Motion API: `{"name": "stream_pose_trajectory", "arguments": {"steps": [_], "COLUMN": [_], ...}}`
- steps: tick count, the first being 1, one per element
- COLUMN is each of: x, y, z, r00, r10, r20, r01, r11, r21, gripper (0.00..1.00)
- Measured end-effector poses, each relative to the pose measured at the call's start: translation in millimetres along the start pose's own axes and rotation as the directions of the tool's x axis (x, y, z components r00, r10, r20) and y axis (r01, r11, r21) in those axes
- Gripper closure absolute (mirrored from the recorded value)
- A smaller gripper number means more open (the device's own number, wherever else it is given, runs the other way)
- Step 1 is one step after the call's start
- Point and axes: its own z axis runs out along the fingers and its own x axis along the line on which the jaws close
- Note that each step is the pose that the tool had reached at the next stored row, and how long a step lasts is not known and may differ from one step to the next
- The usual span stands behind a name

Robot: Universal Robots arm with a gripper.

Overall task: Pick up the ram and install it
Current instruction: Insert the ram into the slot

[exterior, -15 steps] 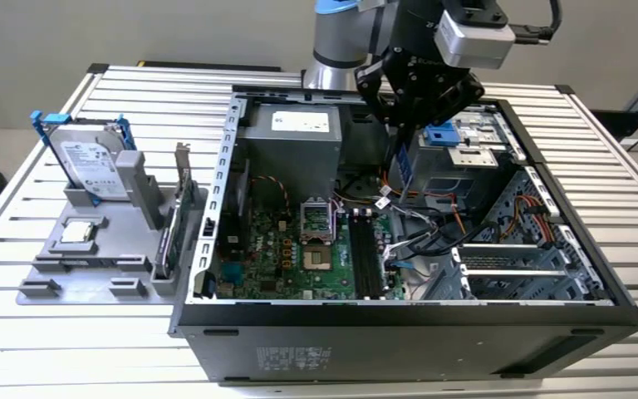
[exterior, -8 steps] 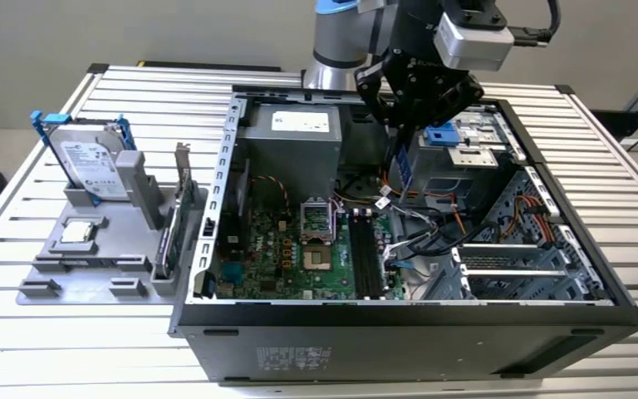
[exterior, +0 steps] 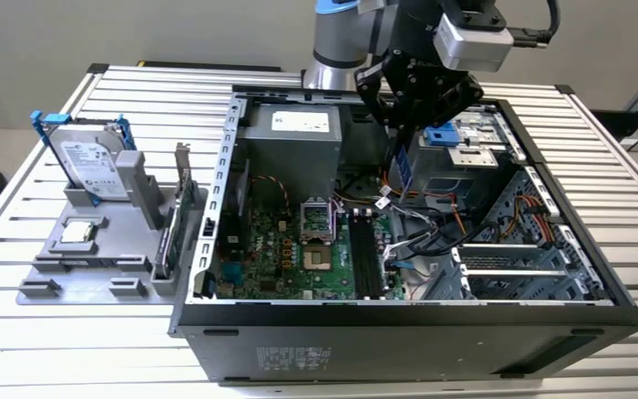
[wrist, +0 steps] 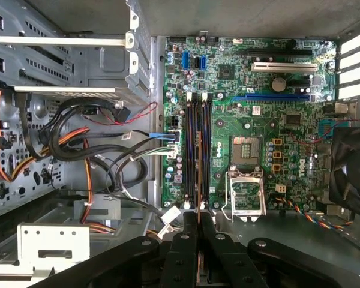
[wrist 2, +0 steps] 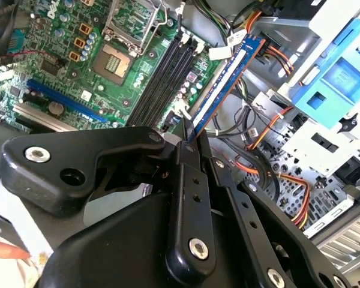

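- Fingers (wrist 2: 189, 198) closed on one end of the ram (wrist 2: 228, 81) — I see the blue stick jutting out beyond them.
- Ram hangs inside the open computer case (exterior: 430, 337), above the motherboard (exterior: 275, 249), near the far end of its black memory slots (wrist: 195, 144) — not seated.

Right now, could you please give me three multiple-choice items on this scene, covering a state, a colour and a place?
1. The gripper is: A open; B shut on the ram; C shut, empty.
2. The board is: A green; B red; C white.
3. The drive stands: A on the board; B in the grey holder; C in the gripper.
Answers: B, the stick's end sits clamped in it; A, green all over; B, upright at the exterior view's left.
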Motion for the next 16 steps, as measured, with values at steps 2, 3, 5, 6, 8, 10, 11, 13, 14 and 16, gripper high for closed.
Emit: {"name": "stream_pose_trajectory", "arguments": {"steps": [2,3,5,6,8,10,11,13,14,16], "x": [0.0,0.0,0.0,0.0,-0.1,-0.1,-0.1,-0.2,-0.4,-0.9], "y": [0.0,0.0,0.0,0.0,0.0,0.0,0.0,0.0,-0.1,-0.1], "z": [0.8,1.3,2.4,3.0,4.3,5.7,6.4,8.2,9.5,12.4], "r00": [1.0000,1.0000,1.0000,1.0000,1.0000,1.0000,1.0000,1.0000,1.0000,1.0000], "r10": [0.000,0.000,0.000,0.000,0.000,0.000,0.000,0.000,0.000,0.000], "r20": [0.0000,0.0000,0.0000,0.0000,-0.0003,-0.0003,-0.0004,-0.0004,-0.0003,-0.0003], "r01": [0.000,0.000,0.000,0.000,0.000,0.000,0.000,0.000,0.000,0.000], "r11": [1.0000,1.0000,1.0000,1.0000,1.0000,1.0000,1.0000,1.0000,1.0000,1.0000], "r21": [0.0001,0.0000,0.0000,-0.0001,0.0007,0.0027,0.0036,0.0043,0.0043,0.0044], "gripper": [1.00,1.00,1.00,1.00,1.00,1.00,1.00,1.00,1.00,1.00]}}
